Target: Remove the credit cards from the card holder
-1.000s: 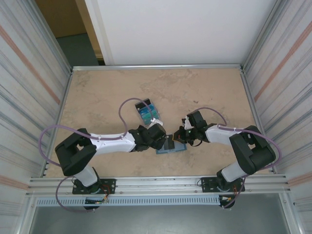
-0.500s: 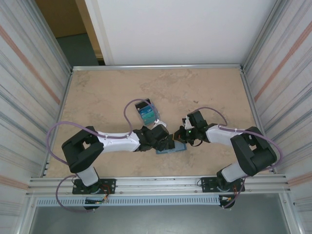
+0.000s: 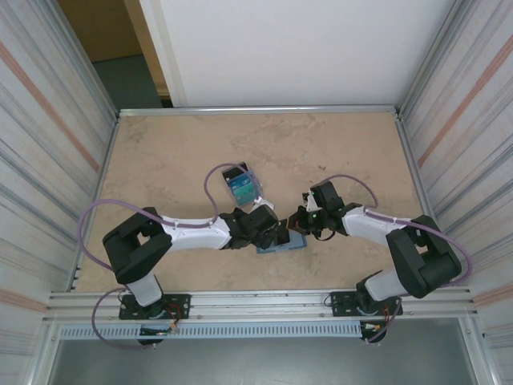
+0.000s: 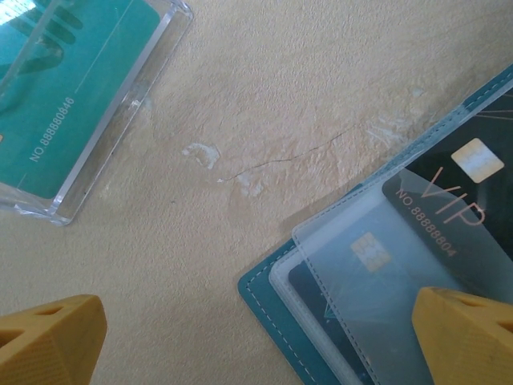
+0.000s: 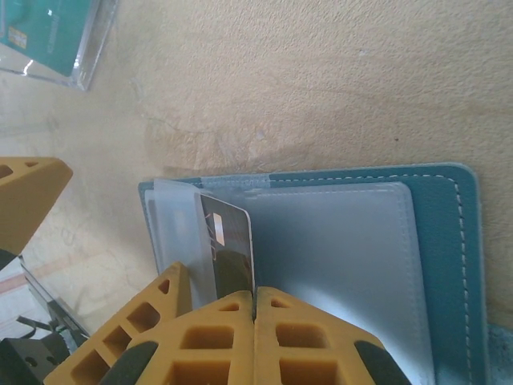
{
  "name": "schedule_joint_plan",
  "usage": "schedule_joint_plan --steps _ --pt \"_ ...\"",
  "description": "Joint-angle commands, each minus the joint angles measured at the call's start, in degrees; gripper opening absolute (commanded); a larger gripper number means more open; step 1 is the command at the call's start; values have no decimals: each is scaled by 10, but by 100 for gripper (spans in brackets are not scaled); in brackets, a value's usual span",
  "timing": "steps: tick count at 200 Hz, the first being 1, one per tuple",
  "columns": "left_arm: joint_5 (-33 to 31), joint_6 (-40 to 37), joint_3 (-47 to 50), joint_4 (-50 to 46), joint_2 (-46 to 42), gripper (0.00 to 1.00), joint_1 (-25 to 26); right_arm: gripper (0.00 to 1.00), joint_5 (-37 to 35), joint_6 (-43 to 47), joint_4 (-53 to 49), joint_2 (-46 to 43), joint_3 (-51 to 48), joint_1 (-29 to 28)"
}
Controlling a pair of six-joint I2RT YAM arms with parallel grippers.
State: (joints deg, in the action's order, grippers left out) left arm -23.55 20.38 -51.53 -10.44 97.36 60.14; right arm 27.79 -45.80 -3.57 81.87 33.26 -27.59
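Observation:
The teal card holder (image 3: 282,243) lies open on the table between the two arms, its clear pockets facing up (image 5: 337,265). My right gripper (image 5: 255,298) is shut on a black credit card (image 5: 234,241) that stands up out of a clear sleeve at the holder's left side. In the left wrist view the holder's corner (image 4: 276,309) shows a black VIP card (image 4: 461,200) and a chip card (image 4: 373,261) under clear sleeves. My left gripper (image 4: 256,345) hangs open over that corner, one fingertip (image 4: 48,337) above bare table and the other (image 4: 469,329) over the holder.
A clear plastic case (image 3: 243,186) holding a teal-green card (image 4: 72,88) sits just behind and left of the holder. Striped curtains close in both sides. Open tabletop (image 3: 184,152) stretches toward the back.
The left arm has slid slightly right, its open gripper still at the holder's left corner. The right gripper has stayed shut on the black card at the holder.

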Motion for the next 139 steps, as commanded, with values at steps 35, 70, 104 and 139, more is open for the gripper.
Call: schedule_joint_plan --steps 35,70,104,139 --pt "3 8 1 -18 21 99 4 7 30 -6 26 -8 -11 6" --pt "4 13 1 -16 31 99 4 10 47 -11 46 -13 -16 6" --pt "10 19 4 -16 36 99 4 13 53 -13 54 -16 -21 5" --pt "12 22 5 -18 35 99 4 18 58 -13 64 -7 -24 1"
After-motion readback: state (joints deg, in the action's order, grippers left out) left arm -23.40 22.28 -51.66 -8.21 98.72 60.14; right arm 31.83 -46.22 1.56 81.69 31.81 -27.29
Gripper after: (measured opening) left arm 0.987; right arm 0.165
